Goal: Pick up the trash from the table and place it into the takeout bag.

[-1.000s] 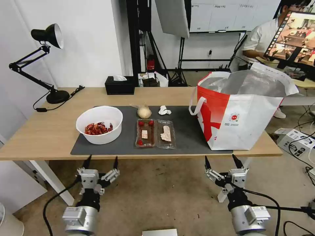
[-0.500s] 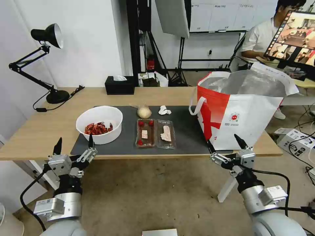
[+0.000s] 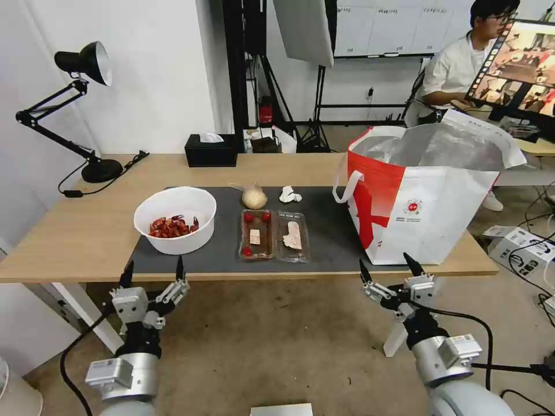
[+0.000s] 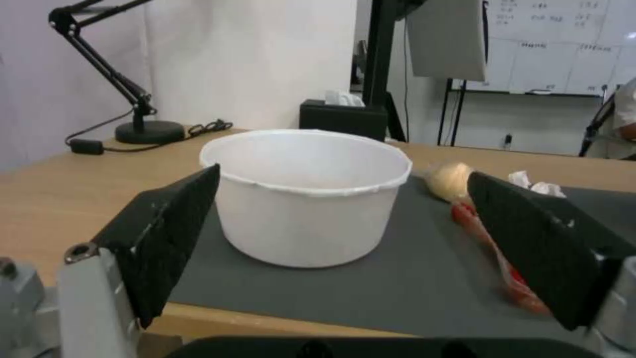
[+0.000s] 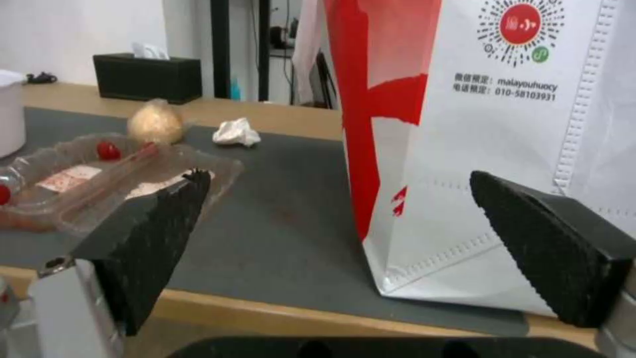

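Ahead, your white bowl (image 3: 175, 219) holds red shells; both the left gripper (image 3: 151, 270) and right gripper (image 3: 386, 264) hover with fingers spread.

A black desk lamp (image 3: 87, 63) on a jointed arm stands by the plain white wall (image 3: 150, 75). Behind, a whiteboard (image 3: 381, 26) hangs past black stands (image 3: 254, 63). The floor (image 3: 272, 341) is dull brown concrete, with cables trailing at one side.

Light-wood table (image 3: 75, 231) carries grey mat (image 3: 335, 242), lamp (image 3: 87, 115), black tissue box (image 3: 211, 151)
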Robot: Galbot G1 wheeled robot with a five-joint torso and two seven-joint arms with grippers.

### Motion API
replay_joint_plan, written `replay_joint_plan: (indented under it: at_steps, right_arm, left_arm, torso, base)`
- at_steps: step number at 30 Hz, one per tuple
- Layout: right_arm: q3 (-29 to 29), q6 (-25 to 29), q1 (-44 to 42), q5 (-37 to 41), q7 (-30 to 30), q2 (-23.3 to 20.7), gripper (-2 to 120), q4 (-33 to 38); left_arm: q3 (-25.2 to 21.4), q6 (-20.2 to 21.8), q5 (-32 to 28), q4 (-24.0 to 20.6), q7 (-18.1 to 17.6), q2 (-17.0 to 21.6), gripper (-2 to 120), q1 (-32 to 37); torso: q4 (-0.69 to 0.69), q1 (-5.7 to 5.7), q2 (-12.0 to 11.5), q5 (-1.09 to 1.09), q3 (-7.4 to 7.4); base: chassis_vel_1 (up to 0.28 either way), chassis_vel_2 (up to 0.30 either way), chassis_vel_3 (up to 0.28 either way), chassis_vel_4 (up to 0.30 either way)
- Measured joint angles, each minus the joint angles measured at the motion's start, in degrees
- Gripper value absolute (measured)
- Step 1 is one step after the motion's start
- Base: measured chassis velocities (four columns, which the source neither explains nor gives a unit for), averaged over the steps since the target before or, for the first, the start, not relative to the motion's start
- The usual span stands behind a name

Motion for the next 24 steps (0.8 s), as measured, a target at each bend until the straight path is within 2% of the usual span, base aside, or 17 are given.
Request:
replay_joint_plan:
  at_steps: [24]
  right_arm:
    - [-0.6, 0.8, -0.7, -0.4, -0.1, 0.9, 100, -1.1]
  left_arm:
    - [0.9, -0.7, 1.3, 1.2, 0.6, -1.0, 100, 1.4]
  torso:
    - [0.0, 0.0, 0.0, 0.0, 0.0]
  base:
    - [0.0, 0.0, 0.0, 0.0]
